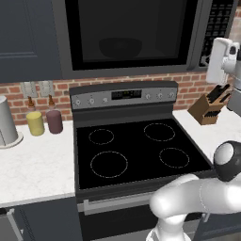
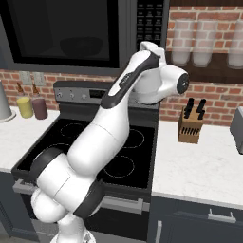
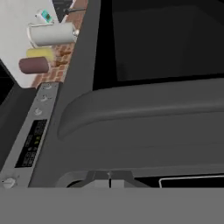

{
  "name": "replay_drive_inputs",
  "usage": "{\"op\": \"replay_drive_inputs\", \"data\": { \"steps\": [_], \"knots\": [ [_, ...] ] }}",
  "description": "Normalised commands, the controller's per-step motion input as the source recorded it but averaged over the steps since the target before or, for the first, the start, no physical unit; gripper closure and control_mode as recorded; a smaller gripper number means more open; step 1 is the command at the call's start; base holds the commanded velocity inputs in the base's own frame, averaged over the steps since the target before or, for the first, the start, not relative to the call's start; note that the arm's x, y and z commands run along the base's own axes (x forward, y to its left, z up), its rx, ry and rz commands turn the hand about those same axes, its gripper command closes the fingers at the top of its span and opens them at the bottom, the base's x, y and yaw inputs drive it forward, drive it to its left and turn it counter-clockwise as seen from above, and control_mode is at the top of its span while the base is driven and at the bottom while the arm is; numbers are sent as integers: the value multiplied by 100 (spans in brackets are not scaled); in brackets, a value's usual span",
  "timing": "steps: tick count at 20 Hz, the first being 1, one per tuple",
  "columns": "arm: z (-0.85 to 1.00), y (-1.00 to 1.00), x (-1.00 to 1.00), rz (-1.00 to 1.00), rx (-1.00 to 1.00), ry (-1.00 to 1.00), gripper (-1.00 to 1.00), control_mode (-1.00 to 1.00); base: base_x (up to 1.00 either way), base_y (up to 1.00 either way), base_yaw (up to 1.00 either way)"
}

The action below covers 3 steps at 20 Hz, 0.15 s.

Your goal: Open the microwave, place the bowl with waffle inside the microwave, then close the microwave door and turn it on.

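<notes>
The microwave (image 1: 66, 37) hangs above the stove, and the microwave door (image 1: 132, 33) is closed. Behind its black glass a dim rounded bowl shape (image 1: 120, 47) shows, also in the right base view (image 2: 80, 46); the waffle cannot be made out. My arm reaches up to the keypad strip (image 1: 219, 21) on the microwave's right side. The gripper (image 1: 209, 60) sits at the strip's lower end. In the hand view the fingertips (image 3: 109, 177) are pressed together, shut on nothing, just off the door frame (image 3: 131, 113) and a black keypad panel (image 3: 192, 181).
The black four-burner stove (image 1: 136, 150) lies below. A knife block (image 1: 209, 108) stands on the right counter under my hand. Yellow (image 1: 35, 123) and maroon (image 1: 54, 121) canisters and a grey paper towel roll stand on the left counter. A toaster (image 2: 237, 128) is at far right.
</notes>
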Motion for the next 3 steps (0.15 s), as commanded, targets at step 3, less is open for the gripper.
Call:
{"op": "replay_drive_inputs", "data": {
  "steps": [3],
  "knots": [
    [-28, -22, 16, -1, 0, -1, 100, -100, 0, 0, 0]
  ]
}}
